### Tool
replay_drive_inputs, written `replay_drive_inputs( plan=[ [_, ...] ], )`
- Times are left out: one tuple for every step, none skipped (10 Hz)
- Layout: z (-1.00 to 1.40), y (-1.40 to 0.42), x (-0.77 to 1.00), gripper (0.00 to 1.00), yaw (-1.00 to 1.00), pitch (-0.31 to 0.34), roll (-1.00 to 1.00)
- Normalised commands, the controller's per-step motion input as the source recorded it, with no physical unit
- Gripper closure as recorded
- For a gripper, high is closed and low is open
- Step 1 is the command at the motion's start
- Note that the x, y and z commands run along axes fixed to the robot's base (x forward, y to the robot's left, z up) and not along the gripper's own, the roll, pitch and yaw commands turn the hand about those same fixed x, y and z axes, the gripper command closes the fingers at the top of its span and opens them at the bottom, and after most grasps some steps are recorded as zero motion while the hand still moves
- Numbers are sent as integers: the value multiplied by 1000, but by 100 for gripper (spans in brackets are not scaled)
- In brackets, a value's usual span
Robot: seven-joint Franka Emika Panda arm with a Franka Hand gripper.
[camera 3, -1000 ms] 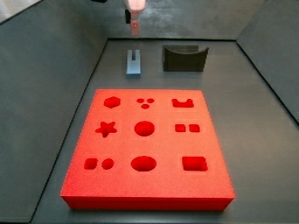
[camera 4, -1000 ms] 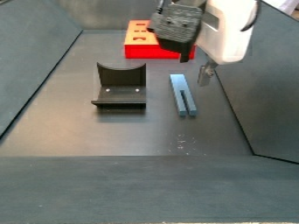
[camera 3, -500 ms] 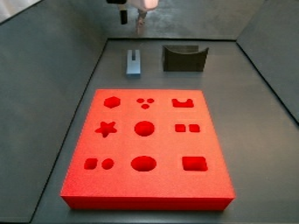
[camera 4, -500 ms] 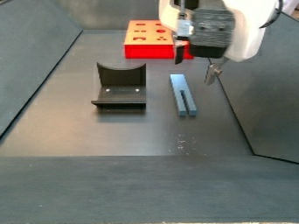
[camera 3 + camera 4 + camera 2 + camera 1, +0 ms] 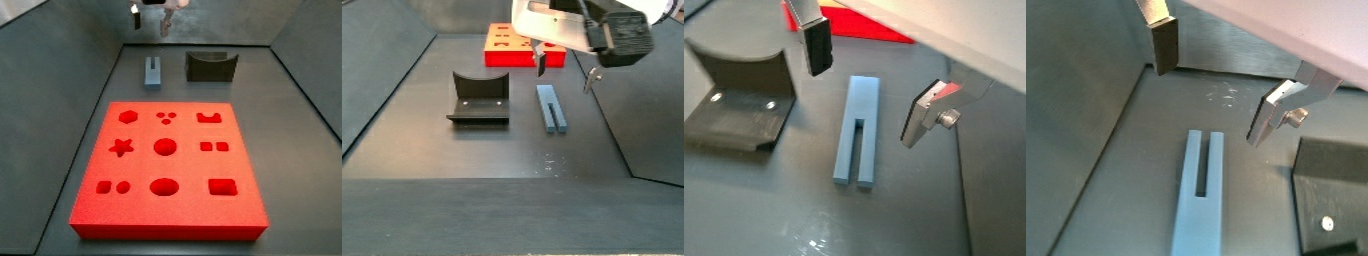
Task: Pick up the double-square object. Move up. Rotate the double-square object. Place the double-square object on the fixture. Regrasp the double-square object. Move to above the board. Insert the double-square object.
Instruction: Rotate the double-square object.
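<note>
- The gripper (image 5: 563,68) hangs in the air above the grey floor (image 5: 489,150), its two fingers spread wide apart with nothing between them.
- In both wrist views the double-square object (image 5: 857,129) (image 5: 1196,192) lies flat on the floor below the gap between the fingers (image 5: 816,45), touching neither one.
- In a side view the double-square object (image 5: 551,107) lies just beside the fixture (image 5: 477,97), on the side away from the left wall, with the gripper above its far end.
- The fixture stands upright on the floor; its base plate shows two small bright spots in a wrist view (image 5: 738,95).
- The board (image 5: 168,167) lies flat on the floor, well apart from the gripper (image 5: 151,14); the double-square object (image 5: 154,69) lies between them.
</note>
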Motion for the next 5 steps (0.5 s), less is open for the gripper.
replay_drive_inputs(
  plan=[
    [-37,0,35,0,1000,-10,4],
    [-37,0,35,0,1000,-12,4],
    [-37,0,35,0,1000,-13,5],
    [-37,0,35,0,1000,-16,6],
    [-37,0,35,0,1000,-19,7]
  ],
)
